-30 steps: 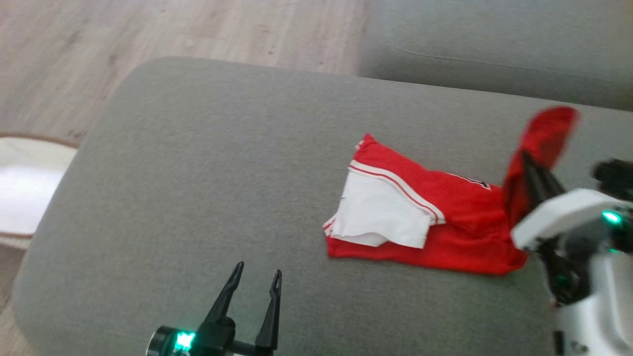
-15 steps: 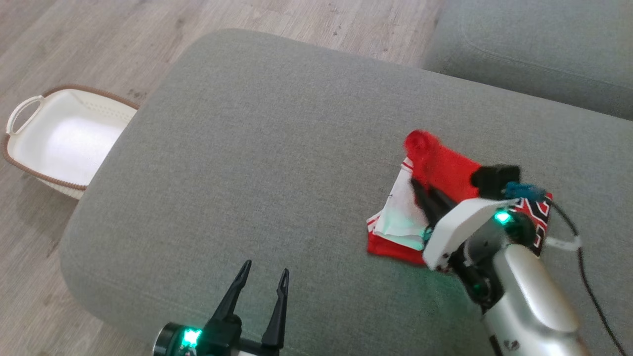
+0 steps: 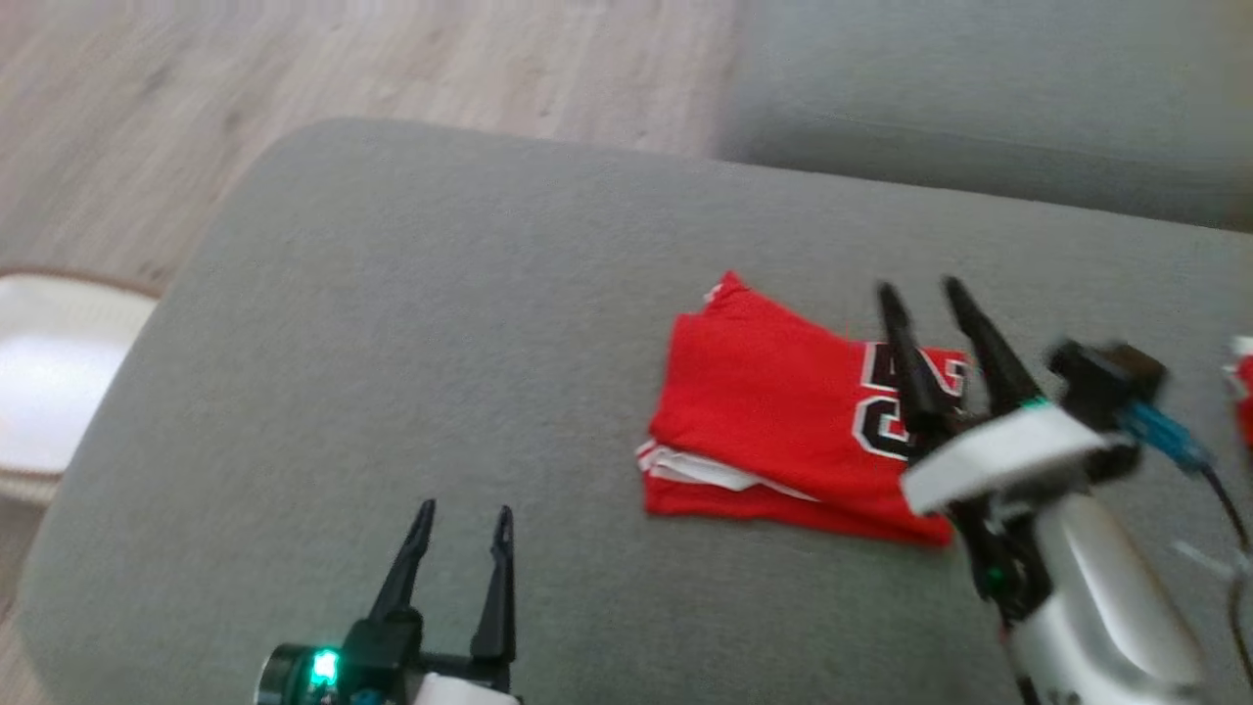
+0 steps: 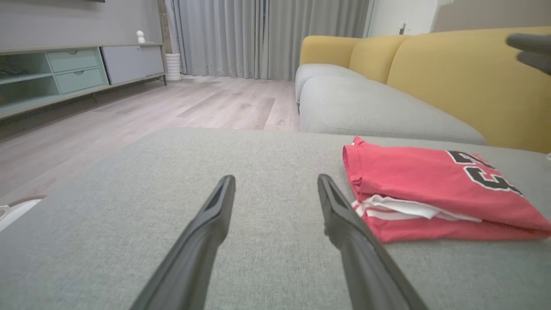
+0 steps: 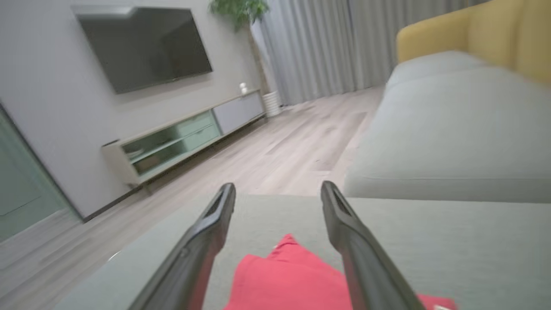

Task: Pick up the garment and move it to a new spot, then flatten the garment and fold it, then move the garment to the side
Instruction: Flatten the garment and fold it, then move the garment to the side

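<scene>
Now that the red garment (image 3: 773, 411) lies folded on the grey cushion (image 3: 440, 294), the right hand (image 3: 918, 289) hovers over its numbered end, open and empty. The left hand (image 3: 465, 509), also open and empty, sits apart. Moving it aside likely calls for pinching all layers together.

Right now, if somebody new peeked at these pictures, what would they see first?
First, the bright red garment, folded with a black-and-white number on top, lying on the grey cushion. Next, the right end effector, its fingers spread open, over the garment's numbered end. The left end effector is also open, over bare cushion nearer the robot.
</scene>
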Robot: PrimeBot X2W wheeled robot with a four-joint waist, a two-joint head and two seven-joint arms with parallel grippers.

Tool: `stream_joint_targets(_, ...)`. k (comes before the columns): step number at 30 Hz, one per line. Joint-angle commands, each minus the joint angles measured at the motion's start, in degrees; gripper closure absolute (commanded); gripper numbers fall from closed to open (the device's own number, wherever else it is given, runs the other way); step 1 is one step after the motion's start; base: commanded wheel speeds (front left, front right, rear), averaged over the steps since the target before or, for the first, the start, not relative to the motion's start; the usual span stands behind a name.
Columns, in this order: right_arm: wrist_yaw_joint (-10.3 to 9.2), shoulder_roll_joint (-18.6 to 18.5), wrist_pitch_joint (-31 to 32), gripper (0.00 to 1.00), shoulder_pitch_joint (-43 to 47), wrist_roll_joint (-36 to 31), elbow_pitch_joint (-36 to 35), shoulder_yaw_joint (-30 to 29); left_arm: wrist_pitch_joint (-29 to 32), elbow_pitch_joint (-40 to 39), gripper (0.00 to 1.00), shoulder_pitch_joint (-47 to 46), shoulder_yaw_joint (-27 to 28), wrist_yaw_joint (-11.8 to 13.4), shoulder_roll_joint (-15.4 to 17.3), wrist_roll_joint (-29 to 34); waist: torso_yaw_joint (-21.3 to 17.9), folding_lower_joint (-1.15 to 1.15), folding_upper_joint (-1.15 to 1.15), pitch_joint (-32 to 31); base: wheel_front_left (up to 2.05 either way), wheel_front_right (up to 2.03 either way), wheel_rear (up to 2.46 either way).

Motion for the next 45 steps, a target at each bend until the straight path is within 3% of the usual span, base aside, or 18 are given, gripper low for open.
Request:
stream_joint_targets(1,-0.05,-0.93,-2.12,0.00,1.25,0.17,-2.69,-0.04,-0.69,-2.36,0.00,-0.53,2.90,0.42,0.12,-0.15,-4.08,0.00,0.00,-2.55,0.00,0.00,0.00)
stream_joint_targets(4,-0.05,-3.09,-6.87,0.00,7.05,-0.22,-4.52,-3.56,-0.70,-3.61,0.00,0.72,5.15,1.37,0.22,0.18,-7.69,0.00,0.00,-4.07,0.00,0.00,0.00)
stream_joint_targets(9,-0.05,-5.76,-10.50,0.00,14.68,-0.82,-6.11,-4.54,-0.70,-4.36,0.00,2.24,6.37,1.35,0.16,1.12,-10.30,0.00,0.00,-5.59,0.00,0.00,0.00)
stream_joint_targets(19,-0.05,-3.24,-11.64,0.00,28.43,-9.37,-9.26,-6.37,-0.71,-5.29,0.00,7.38,8.34,0.49,-0.49,3.51,-12.51,0.00,0.00,-7.50,0.00,0.00,0.00)
stream_joint_targets(45,-0.05,-2.09,-11.66,0.00,31.17,-11.90,-9.34,-7.03,-0.71,-4.12,0.00,9.60,11.87,-4.03,-3.69,8.42,-12.25,0.00,0.00,-8.79,0.00,0.00,0.00)
